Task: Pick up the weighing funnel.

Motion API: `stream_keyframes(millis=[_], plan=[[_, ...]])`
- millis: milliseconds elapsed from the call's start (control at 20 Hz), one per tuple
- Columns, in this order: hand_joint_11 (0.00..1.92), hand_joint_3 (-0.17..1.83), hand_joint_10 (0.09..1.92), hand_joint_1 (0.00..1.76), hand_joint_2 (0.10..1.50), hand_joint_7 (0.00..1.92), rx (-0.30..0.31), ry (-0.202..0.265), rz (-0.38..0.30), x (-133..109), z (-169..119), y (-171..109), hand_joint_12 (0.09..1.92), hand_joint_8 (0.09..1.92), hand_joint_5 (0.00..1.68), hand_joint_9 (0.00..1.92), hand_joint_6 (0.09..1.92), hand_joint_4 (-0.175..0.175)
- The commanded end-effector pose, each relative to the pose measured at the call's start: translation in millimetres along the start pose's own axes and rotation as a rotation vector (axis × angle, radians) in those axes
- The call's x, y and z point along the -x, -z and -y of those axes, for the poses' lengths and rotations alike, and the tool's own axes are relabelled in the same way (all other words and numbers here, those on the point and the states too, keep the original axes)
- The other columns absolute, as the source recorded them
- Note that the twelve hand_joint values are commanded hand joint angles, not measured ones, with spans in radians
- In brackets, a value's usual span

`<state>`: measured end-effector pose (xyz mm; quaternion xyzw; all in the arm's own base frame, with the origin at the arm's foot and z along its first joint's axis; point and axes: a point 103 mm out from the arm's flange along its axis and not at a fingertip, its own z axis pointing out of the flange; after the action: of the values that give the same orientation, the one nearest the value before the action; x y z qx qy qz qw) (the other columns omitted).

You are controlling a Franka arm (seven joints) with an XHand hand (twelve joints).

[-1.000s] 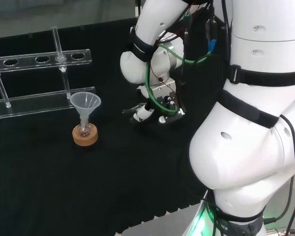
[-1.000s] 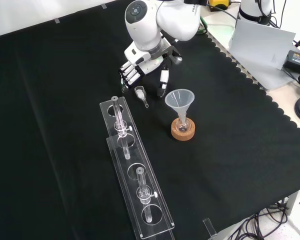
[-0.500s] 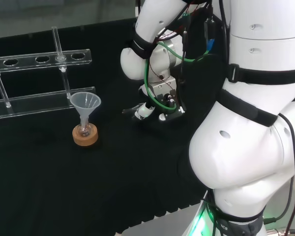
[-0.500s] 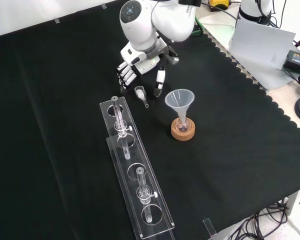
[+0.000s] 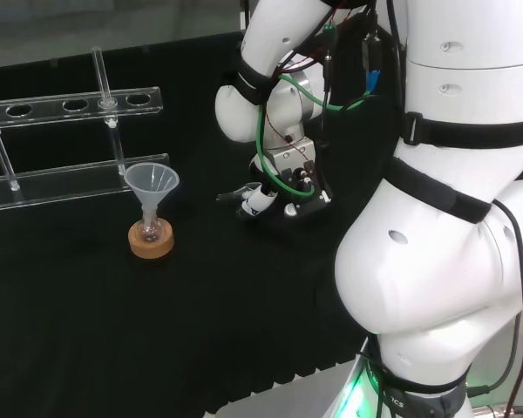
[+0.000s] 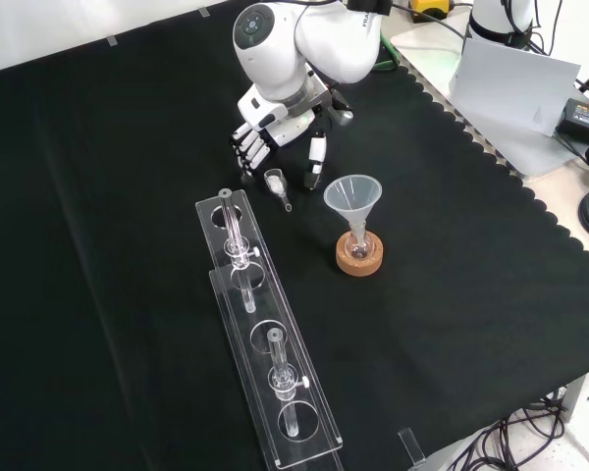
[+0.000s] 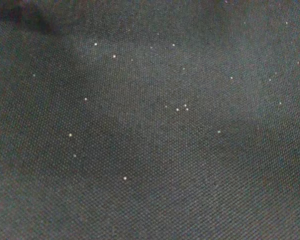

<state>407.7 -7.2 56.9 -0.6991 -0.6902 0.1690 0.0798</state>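
In the front view, the weighing funnel (image 6: 275,183) lies left of the funnel (image 6: 352,192).

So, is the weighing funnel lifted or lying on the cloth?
Lying on the cloth: the front view shows the weighing funnel flat by the open hand, ungrasped.

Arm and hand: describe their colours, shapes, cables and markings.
The arm is glossy white with rounded links, black bands round the joints, a round grey cap, and green and black cables looped near the wrist. The hand is black and white.
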Motion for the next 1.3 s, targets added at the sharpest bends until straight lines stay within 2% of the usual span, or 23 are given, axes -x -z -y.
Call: stream_keyframes(millis=[50, 350, 700, 1000, 1100, 1300], plan=[[0.0, 0.06, 0.69, 0.61, 0.75, 0.58, -0.001, 0.003, 0.0, -1.7, -3.2, -0.6, 1.29, 0.52, 0.52, 0.38, 0.09, 0.009], [0.0, 0.06, 0.67, 0.61, 0.75, 0.68, 0.004, 0.007, -0.009, -5.3, -6.9, -1.3, 1.29, 0.53, 0.6, 0.42, 0.09, 0.012], [0.0, 0.07, 0.64, 0.59, 0.76, 0.79, 0.005, -0.013, -0.031, -9.0, -10.1, -3.9, 1.3, 0.52, 0.63, 0.49, 0.09, 0.018], [0.0, 0.08, 0.59, 0.65, 0.77, 0.92, 0.025, -0.029, -0.046, -6.6, -9.3, -5.2, 1.44, 0.52, 0.7, 0.61, 0.1, 0.018], [0.0, 0.08, 0.57, 0.67, 0.77, 0.93, 0.017, -0.042, -0.057, -5.8, -9.8, -5.3, 1.47, 0.53, 0.72, 0.64, 0.12, 0.016], [0.0, 0.08, 0.56, 0.69, 0.77, 0.94, 0.028, -0.037, -0.043, -5.4, -8.9, -5.6, 1.48, 0.53, 0.74, 0.66, 0.13, 0.014]])
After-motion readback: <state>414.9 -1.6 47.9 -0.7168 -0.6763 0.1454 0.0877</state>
